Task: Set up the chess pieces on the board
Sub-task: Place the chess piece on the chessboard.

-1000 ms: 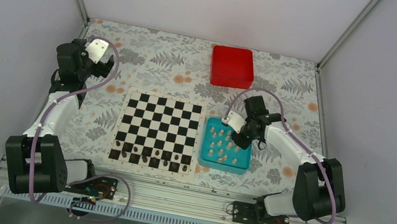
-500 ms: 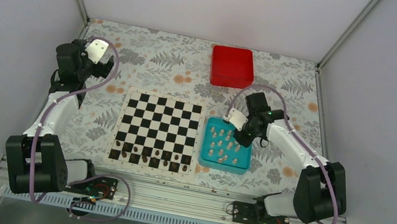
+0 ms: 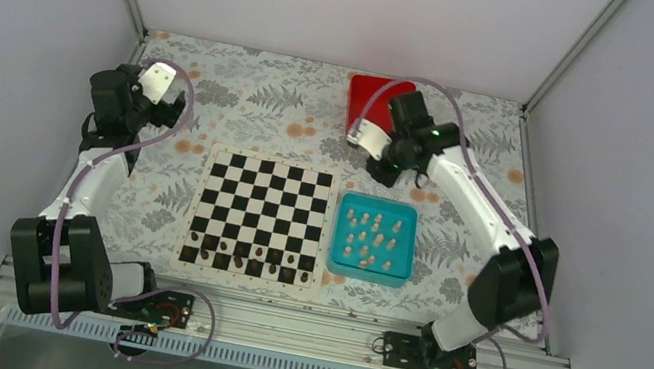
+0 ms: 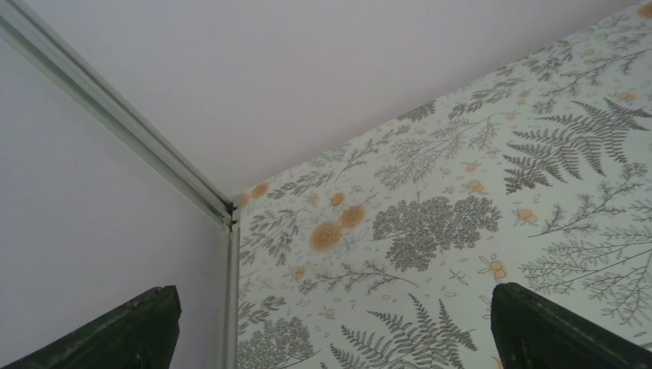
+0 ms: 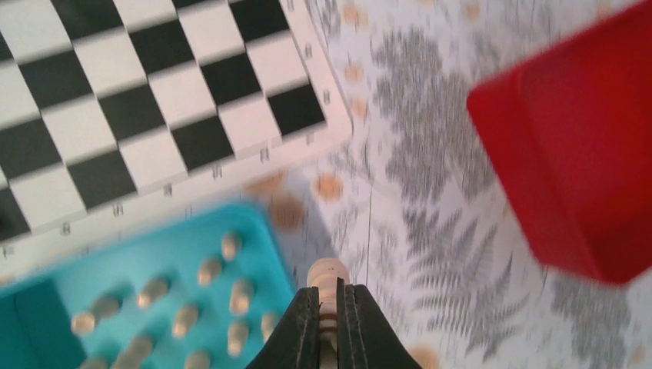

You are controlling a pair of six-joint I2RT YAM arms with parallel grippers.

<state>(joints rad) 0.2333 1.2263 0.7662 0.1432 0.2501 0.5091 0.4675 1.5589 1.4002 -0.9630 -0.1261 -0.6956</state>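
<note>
The black-and-white board [image 3: 259, 216] lies mid-table, with dark brown pieces along its near row. Several pale beige chess pieces [image 3: 372, 238] stand in a teal tray [image 3: 370, 265] to its right. My right gripper [image 3: 384, 169] is raised beyond the tray, near the red box. In the right wrist view it [image 5: 330, 296] is shut on one pale chess piece [image 5: 327, 275], above the tablecloth between tray [image 5: 54, 296] and red box. My left gripper [image 3: 117, 112] is at the far left, off the board, open and empty; its fingertips [image 4: 138, 327] frame bare cloth.
A red box [image 3: 382, 109] stands at the back, also in the right wrist view [image 5: 584, 154]. Enclosure walls and metal posts close in left, right and back. Floral cloth covers the table around the board.
My right gripper has lifted out of the teal tray with a pale piece and swung back toward the red box. The left arm has barely moved.
</note>
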